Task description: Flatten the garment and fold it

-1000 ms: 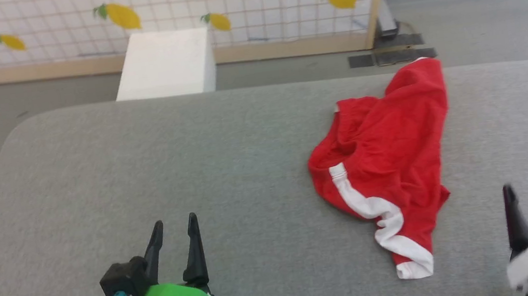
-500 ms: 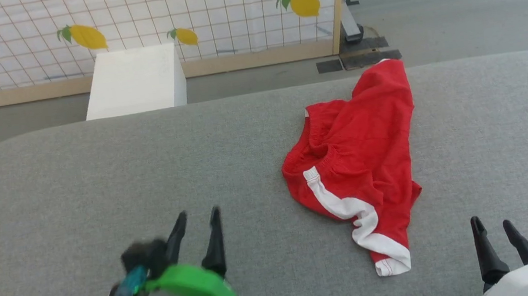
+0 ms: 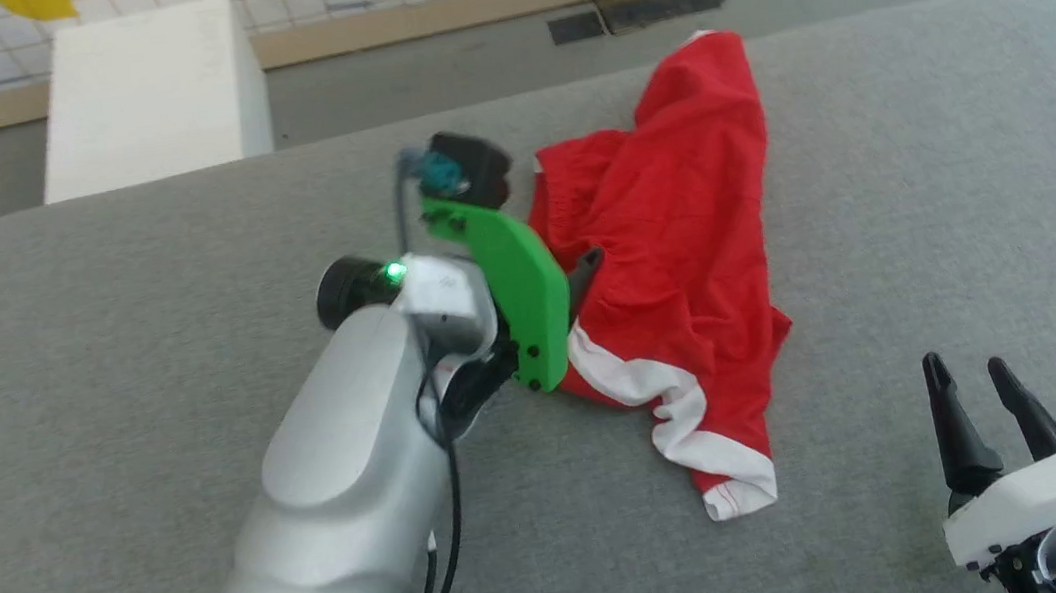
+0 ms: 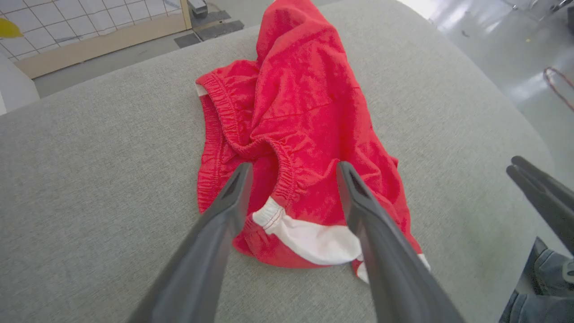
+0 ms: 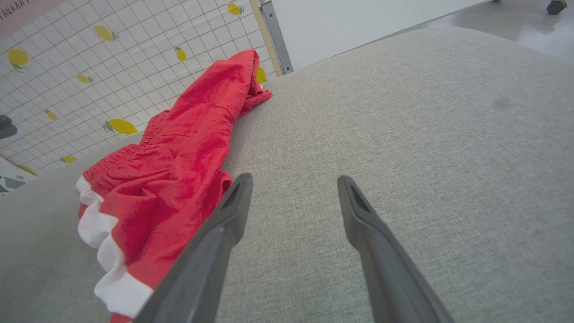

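The garment [image 3: 683, 247] is a pair of red shorts, and we see it lying crumpled on a grey padded table [image 3: 137, 314]. One leg stretches away toward the table's far edge. The other leg trails toward us and ends in a white stripe [image 3: 673, 410] along its hem. Its gathered elastic waistband [image 4: 224, 103] runs down the garment's left side and curls into a fold near the middle of the cloth.

At that left side we find the left gripper [image 4: 293, 167], reached out on its pale arm with a green bracket [image 3: 516, 278] at the wrist. Its jaws stand wide apart and hold nothing. In the left wrist view the two dark fingers straddle the waistband fold where the white stripe begins. We cannot tell whether the tips touch the fabric or hang just above it.

The right gripper [image 3: 963, 364] sits to the near right of the garment, well apart from it, over bare grey cloth. Its jaws are spread wide too, with nothing between them, and in the right wrist view the garment lies just left of its left finger.

Beyond the garment and to its left a white box [image 3: 150, 91] stands on the floor. Behind the garment rises a tiled partition [image 5: 112, 67] printed with yellow lemons.
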Motion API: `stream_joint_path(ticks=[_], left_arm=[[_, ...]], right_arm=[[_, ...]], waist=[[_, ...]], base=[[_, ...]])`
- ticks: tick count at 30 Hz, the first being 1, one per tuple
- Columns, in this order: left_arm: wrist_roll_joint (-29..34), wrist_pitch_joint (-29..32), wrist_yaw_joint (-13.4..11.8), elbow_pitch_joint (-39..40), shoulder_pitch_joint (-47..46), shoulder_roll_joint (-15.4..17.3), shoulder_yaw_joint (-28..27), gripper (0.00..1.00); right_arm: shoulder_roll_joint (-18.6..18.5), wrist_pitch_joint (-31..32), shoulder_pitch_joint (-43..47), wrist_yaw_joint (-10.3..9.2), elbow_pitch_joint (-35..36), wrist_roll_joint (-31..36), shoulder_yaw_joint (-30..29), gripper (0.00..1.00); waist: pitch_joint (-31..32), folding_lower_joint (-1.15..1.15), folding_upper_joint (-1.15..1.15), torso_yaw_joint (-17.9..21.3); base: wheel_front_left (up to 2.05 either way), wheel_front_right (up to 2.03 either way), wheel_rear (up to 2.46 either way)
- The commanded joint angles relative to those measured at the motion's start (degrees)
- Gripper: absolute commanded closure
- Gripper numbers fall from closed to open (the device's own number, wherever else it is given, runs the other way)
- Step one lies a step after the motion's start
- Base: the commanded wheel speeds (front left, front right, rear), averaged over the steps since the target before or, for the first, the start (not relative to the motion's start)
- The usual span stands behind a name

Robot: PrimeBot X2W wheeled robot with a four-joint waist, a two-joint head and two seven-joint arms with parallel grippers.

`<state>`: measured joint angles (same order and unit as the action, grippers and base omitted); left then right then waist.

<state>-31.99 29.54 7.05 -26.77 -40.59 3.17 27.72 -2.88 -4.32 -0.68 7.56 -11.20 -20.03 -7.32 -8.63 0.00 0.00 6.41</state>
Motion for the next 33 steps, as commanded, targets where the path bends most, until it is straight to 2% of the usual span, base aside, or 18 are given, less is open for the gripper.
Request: stream_joint_path(ticks=[1, 7, 14, 15, 16, 17, 23, 27, 33], left_arm=[[-0.50, 2.42, 0.36, -0.85, -2.17, 0.67, 1.67, 0.00], [0.26, 12.52, 0.42, -4.90, -5.92, 3.95, 7.65, 0.00], [1.27, 12.64, -0.04, -6.33, -6.49, 5.02, 8.57, 0.00], [1.14, 12.73, -0.01, -6.51, -6.51, 5.00, 8.74, 0.15], [0.89, 12.39, 0.04, -6.41, -6.60, 4.93, 8.80, 0.84], [0.71, 12.19, 0.07, -6.41, -6.62, 4.91, 8.87, 1.00], [-1.97, 10.39, 0.24, -5.84, -6.47, 4.63, 8.27, 1.00], [-7.66, 6.56, -0.43, -4.58, -6.16, 4.19, 2.20, 1.00], [-13.56, 1.63, -2.45, -0.60, -3.17, 7.51, -6.68, 1.00]], right_arm=[[0.00, -0.50, -1.26, -0.08, -0.17, -0.52, 0.07, 0.00], [0.00, -1.63, -2.49, -0.08, -1.38, -1.07, 0.29, 0.00], [0.00, -2.56, -3.27, -0.08, -2.16, -1.80, 0.06, 0.00], [0.00, -2.66, -3.40, -0.08, -2.17, -1.89, -0.03, 0.00], [0.00, -2.74, -3.59, -0.08, -2.22, -1.93, -0.10, 0.00], [0.00, -2.83, -3.76, -0.08, -2.25, -1.86, -0.07, 0.00], [0.00, -2.90, -4.12, -0.08, -2.79, -1.44, 0.20, 0.00], [0.00, -2.88, -3.85, -0.08, -3.15, -1.25, 0.05, 0.00], [0.01, -2.55, -2.93, -0.08, -3.29, -0.81, -0.36, 0.00]], waist=[[-3.69, 0.00, 0.00, 3.77], [-5.53, 0.00, 0.00, 6.19], [-6.19, 0.00, 0.00, 6.22], [-6.28, 0.00, 0.00, 6.07], [-6.37, 0.00, 0.00, 5.93], [-6.44, 0.00, 0.00, 5.81], [-5.93, 0.00, 0.00, 4.55], [-4.66, 0.00, 0.00, 3.32], [-2.02, 0.00, 0.00, 0.17]], base=[[0.00, 0.00, 0.00], [0.00, 0.00, 0.00], [0.00, 0.00, 0.00], [0.00, 0.00, 0.00], [0.00, 0.00, 0.00], [0.00, 0.00, 0.00], [0.00, 0.00, 0.00], [0.00, 0.00, 0.00], [0.00, 0.00, 0.00]])
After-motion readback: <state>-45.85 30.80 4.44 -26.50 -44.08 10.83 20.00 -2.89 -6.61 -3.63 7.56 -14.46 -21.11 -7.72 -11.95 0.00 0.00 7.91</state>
